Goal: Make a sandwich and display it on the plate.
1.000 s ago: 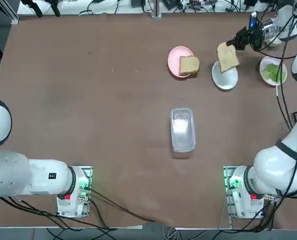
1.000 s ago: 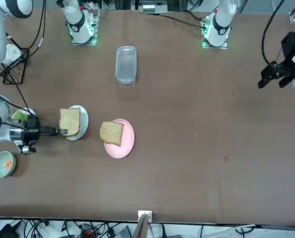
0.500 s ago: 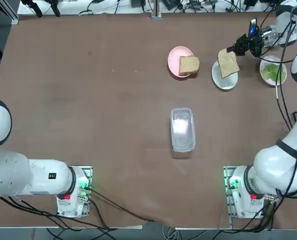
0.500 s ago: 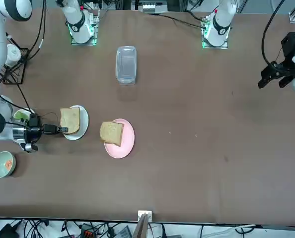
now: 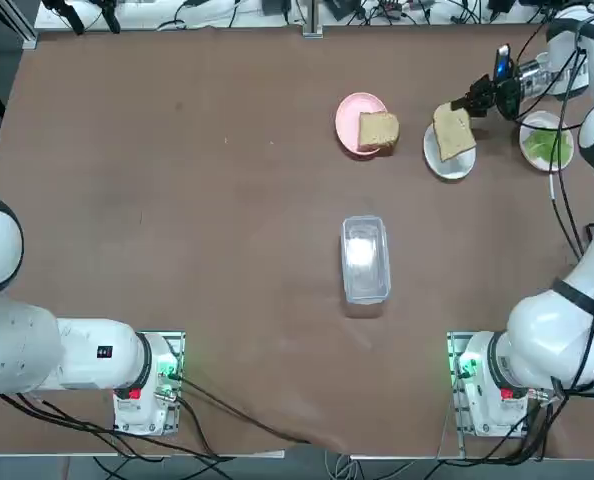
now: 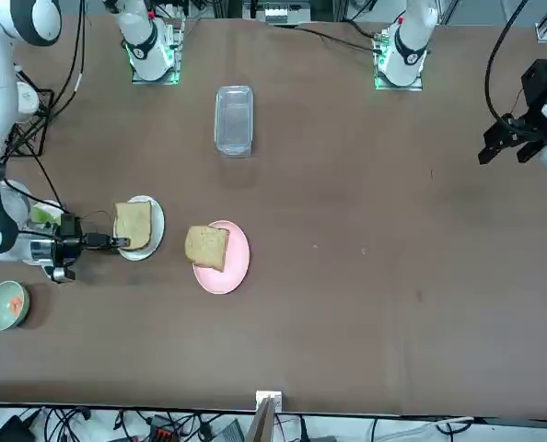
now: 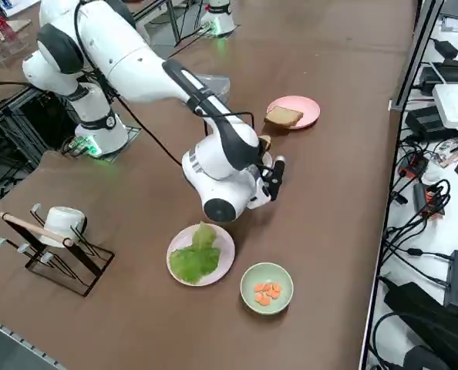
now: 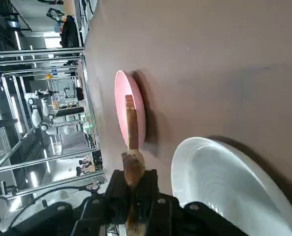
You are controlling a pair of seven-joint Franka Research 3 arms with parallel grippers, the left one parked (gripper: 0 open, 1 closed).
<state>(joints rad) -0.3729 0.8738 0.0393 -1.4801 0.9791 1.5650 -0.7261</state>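
Hanging over the white plate (image 5: 449, 160) near the far right of the worktop (image 5: 227, 250), a slice of bread (image 5: 454, 131) is pinched by one edge in the right claw (image 5: 474, 99), whose fingers are closed tight on the crust. In the wrist view the slice (image 8: 132, 164) shows edge-on between the fingers, above the plate's (image 8: 219, 182) rim; whether it touches the plate I cannot tell. From the front the slice (image 6: 133, 226) covers most of the plate (image 6: 154, 227), with the claw (image 6: 115, 242) reaching in level from the side. A second slice (image 5: 378, 130) lies on a pink plate (image 5: 352, 115) just beside the white one, overhanging its rim towards it. On the other side of the claw sits another plate (image 5: 547, 142) with green lettuce leaves (image 7: 194, 258) on it, and from the right side a small green bowl (image 7: 267, 288) with orange bits stands near that. A clear plastic box (image 5: 365, 258) lies at the middle of the worktop, well apart from the plates. At the robot's right edge a wire rack (image 7: 55, 250) holds an upturned cup (image 7: 59, 222).
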